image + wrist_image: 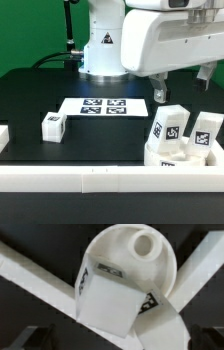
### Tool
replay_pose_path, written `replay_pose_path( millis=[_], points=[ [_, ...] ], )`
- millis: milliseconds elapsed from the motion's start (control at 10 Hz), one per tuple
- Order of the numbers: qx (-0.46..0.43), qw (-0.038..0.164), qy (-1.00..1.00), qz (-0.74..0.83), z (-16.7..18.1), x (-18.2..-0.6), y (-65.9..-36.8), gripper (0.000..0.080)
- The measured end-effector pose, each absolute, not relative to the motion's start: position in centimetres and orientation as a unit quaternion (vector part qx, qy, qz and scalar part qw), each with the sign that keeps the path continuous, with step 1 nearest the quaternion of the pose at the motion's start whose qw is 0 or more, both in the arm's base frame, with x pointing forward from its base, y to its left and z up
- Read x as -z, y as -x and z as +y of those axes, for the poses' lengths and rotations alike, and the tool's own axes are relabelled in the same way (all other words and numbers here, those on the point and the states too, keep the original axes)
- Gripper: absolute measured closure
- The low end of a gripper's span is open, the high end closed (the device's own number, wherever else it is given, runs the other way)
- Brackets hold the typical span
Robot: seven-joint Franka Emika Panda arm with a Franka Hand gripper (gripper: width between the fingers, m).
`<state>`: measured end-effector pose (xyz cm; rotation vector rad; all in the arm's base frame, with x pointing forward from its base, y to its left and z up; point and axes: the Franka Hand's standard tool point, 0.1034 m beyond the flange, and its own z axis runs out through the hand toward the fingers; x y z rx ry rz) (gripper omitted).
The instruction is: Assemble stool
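A thick, smooth white plastic seat (175, 155) sits on the black bench (40, 90) at the exterior view's right, two blocky tagged legs (168, 128) upright on it. The hand (120, 336) hovers released above.

White seat disc (160, 156) at the exterior view's right, two tagged legs (168, 128) upright on it, third leg (52, 124) well apart.

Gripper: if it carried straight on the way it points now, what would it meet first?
Most likely the tagged white leg standing on the round seat: it sits centred between the open fingers in the wrist view. How far off is unclear.
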<state>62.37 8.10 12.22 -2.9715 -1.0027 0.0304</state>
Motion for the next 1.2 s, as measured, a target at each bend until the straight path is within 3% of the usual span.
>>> replay_pose_path(
  millis=[1200],
  points=[
    [-0.054, -0.028, 0.625, -0.779, 6.1, -10.7, -62.7, 0.0151]
  ],
)
